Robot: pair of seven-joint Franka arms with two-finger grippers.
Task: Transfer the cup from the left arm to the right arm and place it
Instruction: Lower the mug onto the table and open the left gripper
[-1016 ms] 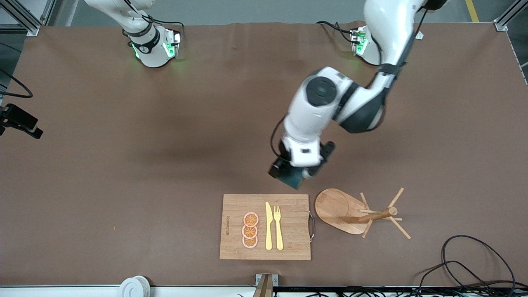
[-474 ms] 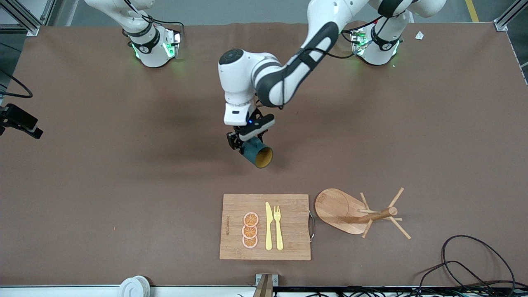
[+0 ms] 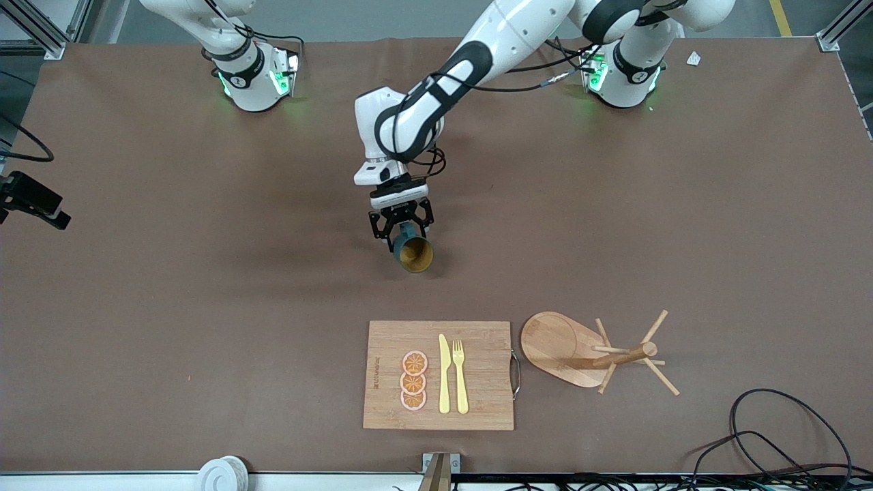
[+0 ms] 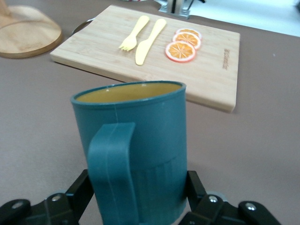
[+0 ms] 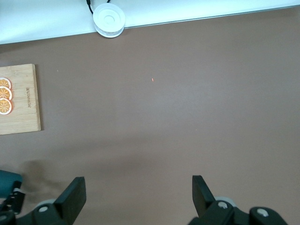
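The dark teal cup, ochre inside, lies sideways in my left gripper, mouth toward the front camera, over the middle of the table. In the left wrist view the cup fills the centre with its handle facing the camera, and my left gripper is shut on its ribbed base, one black finger on each side. My right gripper is open and empty, high over bare table. A sliver of the cup shows at the edge of the right wrist view. The right gripper is at the left edge of the front view.
A bamboo cutting board with three orange slices, a yellow knife and a fork lies nearer the front camera. A wooden peg stand lies beside it toward the left arm's end. A white roll and cables are at the table's front edge.
My left arm has swung from beside the cutting board toward the table's middle, carrying the cup. The cup's mouth has turned to face the front camera.
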